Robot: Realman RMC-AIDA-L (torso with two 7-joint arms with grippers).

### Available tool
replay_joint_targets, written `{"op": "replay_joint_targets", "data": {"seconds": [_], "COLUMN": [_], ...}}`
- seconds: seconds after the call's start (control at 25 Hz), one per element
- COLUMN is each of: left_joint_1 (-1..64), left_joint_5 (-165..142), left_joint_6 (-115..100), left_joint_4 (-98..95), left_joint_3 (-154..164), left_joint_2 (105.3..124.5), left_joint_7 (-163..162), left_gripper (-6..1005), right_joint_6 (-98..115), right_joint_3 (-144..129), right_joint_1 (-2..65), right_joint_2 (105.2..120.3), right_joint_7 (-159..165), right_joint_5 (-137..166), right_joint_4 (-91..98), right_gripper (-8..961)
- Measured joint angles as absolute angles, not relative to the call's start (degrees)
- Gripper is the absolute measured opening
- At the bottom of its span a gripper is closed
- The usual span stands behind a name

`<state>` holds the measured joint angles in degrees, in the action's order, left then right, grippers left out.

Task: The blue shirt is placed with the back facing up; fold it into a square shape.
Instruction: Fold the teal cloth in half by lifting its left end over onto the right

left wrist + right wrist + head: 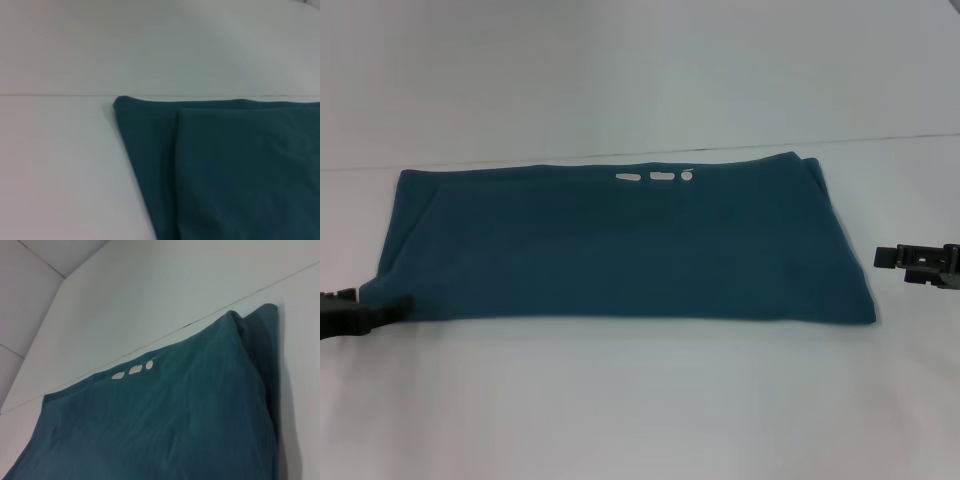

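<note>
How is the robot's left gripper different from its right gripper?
The left gripper sits right at the blue shirt's near left corner; the right gripper hangs off the shirt's right edge, clear of it. The left one is lower in the head view, the right one higher. Both are black.

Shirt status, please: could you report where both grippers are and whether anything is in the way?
Left gripper at shirt's near left corner. Right gripper just off its right edge. Shirt folded into a wide band, flat on table. Nothing in the way.
</note>
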<state>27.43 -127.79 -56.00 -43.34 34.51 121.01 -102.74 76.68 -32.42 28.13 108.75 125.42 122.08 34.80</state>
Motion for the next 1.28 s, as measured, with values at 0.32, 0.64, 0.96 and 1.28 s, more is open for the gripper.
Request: {"op": "replay_joint_targets", "data": {"seconds": [0.32,0.64,0.96,1.28], "left_joint_1": [27.8,28.21,28.47,28.65], "left_joint_5": [-127.79,-129.67,-130.54,-130.59], "left_joint_6": [-56.07,-55.99,-55.47,-55.72], "left_joint_4": [-43.21,-43.47,-44.51,-45.0], "left_joint_3": [35.63,36.33,36.63,36.8], "left_joint_2": [121.03,121.03,121.02,121.02], "left_joint_7": [-102.74,-103.12,-103.77,-104.07], "left_gripper": [911,910,785,372], "right_joint_6": [76.69,76.65,76.56,75.83], "right_joint_3": [-32.08,-31.99,-31.99,-31.99], "right_joint_1": [27.87,27.7,27.68,27.68], "right_joint_2": [108.85,108.94,109.0,109.08], "right_joint_7": [125.42,125.18,125.15,124.9], "right_joint_5": [122.08,122.08,122.08,122.08], "right_joint_4": [34.81,34.8,34.8,34.4], "right_gripper": [838,835,833,823]}}
